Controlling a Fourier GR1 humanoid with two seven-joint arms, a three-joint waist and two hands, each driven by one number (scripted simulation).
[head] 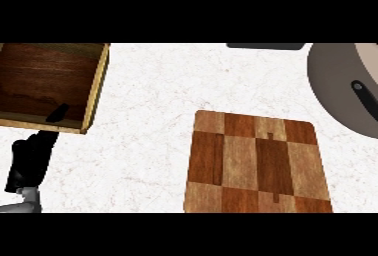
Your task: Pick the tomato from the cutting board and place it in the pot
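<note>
My fingers on the left hand are resting straight and relaxed, grasping nothing, at the worktop's near left. The cutting board is lying bare beside it. Farther off are sitting a wooden box and the grey pot; I cannot see the tomato.

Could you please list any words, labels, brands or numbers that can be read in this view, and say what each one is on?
None: no text, label, brand or number shows anywhere.
The checkered brown wooden cutting board, the open wooden box, the grey round pot and the speckled white counter carry no writing.
The black left robot hand bears no marking either.
</note>
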